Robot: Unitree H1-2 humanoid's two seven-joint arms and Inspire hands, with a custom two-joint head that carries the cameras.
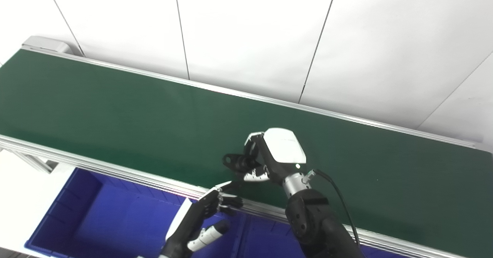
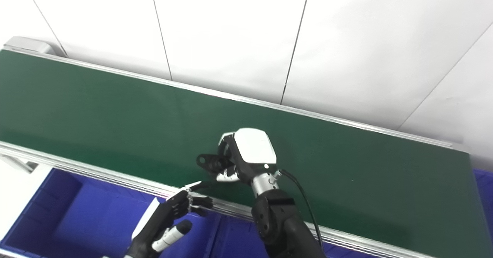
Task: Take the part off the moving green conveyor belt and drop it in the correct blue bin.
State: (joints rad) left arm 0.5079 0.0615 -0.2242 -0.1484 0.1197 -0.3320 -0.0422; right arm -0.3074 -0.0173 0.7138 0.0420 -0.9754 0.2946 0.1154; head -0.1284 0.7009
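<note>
**Green belt, black part held at its near edge**

Green conveyor belt (image 1: 115, 108) ran across the scene, with the blue bin (image 1: 96, 215) below its near rail. Over the belt's near half, the right hand (image 1: 275, 154) was curled, fingers (image 1: 254, 175) clenched on the part (image 1: 233, 161), so this hand was plainly the farther one. That part was small, black and flat-looking, with a rounded end showing a hole; its long axis pointed leftward out of the fingers, along the belt. Over the bin, the left hand (image 1: 200, 219) hung released, fingers spread, grasping nothing.
</note>
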